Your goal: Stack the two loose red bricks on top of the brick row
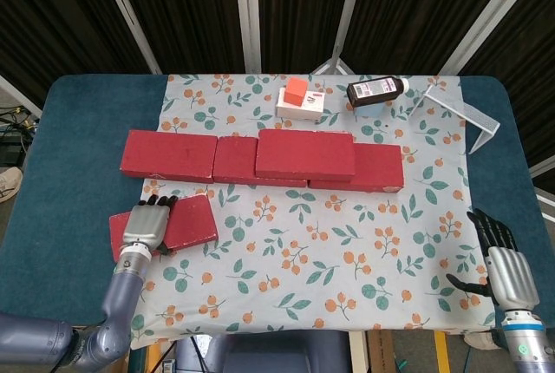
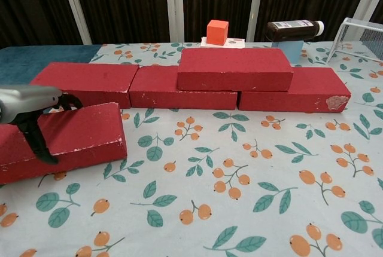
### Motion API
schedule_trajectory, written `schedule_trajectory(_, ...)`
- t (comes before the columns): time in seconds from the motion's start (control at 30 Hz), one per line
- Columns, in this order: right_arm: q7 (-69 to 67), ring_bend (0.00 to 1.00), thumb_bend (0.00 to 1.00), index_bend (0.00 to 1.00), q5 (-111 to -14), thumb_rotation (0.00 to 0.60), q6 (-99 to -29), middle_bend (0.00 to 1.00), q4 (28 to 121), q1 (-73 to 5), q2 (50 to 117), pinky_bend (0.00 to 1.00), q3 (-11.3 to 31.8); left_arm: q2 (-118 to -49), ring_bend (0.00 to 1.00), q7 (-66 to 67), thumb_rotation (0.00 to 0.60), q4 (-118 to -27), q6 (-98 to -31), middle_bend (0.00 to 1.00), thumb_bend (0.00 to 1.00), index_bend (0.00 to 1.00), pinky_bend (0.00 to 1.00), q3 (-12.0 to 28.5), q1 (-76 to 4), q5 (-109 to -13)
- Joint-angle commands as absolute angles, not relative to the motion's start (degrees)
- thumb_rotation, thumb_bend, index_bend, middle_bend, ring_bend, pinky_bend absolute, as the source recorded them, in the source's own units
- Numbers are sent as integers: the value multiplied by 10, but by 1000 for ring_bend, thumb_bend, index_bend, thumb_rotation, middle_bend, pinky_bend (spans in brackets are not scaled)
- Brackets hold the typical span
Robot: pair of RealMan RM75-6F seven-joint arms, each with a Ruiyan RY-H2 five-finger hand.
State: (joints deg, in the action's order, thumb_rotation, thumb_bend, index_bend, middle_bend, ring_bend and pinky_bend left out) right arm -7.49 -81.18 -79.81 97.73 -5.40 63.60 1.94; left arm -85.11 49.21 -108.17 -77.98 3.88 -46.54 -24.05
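One loose brick (image 1: 178, 225) lies flat on the near-left part of the flowered cloth (image 1: 347, 243), just in front of the left end of the brick row (image 1: 195, 158), with a narrow strip of cloth between the two. The left hand (image 1: 146, 227) grips this loose brick: its palm lies across the top face, the dark fingers reach over the far edge, and in the chest view the thumb (image 2: 36, 140) runs down the near side face. The row itself consists of three bricks laid end to end across the middle of the cloth. A further stacked brick (image 1: 305, 153) sits on top of the row, bridging the joint between the middle and right-hand bricks. The rightmost brick shows a chipped pale patch at its near right corner in the chest view. Behind the row stands a small white box (image 1: 302, 108) with an orange cube (image 1: 297, 89) resting on it. To the right of the box a dark bottle (image 1: 377, 89) with a white cap lies on its side. A white wire rack (image 1: 464, 114) occupies the far right corner of the cloth. The right hand (image 1: 499, 260) is at the near right edge of the blue table (image 1: 69, 173), well apart from the bricks, fingers extended and spread, holding nothing.
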Motion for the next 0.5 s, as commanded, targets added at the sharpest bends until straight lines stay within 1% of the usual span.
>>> schedule_trajectory(0.03, -74, 0, 54, 0, -812, 600, -797, 11, 978, -54, 636, 0, 20, -854, 175, 487, 600, -1077, -786, 264, 36, 273, 293, 37, -458, -255)
schedule_trajectory(0.23, -74, 0, 54, 0, -811, 600, -795, 10, 978, -53, 637, 0, 22, -834, 192, 479, 600, -1087, -774, 302, 40, 294, 293, 49, -453, -261)
schedule_trajectory(0.37, -70, 0, 54, 0, -808, 600, -792, 10, 976, -54, 638, 0, 24, -802, 197, 476, 600, -1110, -764, 324, 39, 295, 293, 68, -457, -261)
schedule_trajectory(0.43, -68, 0, 54, 0, -805, 600, -790, 10, 976, -54, 639, 0, 25, -776, 199, 476, 600, -1124, -741, 333, 41, 291, 292, 82, -465, -248)
schedule_trajectory(0.5, -64, 0, 54, 0, -801, 600, -787, 10, 975, -55, 640, 0, 26, -740, 199, 477, 600, -1138, -702, 338, 46, 291, 285, 105, -480, -221)
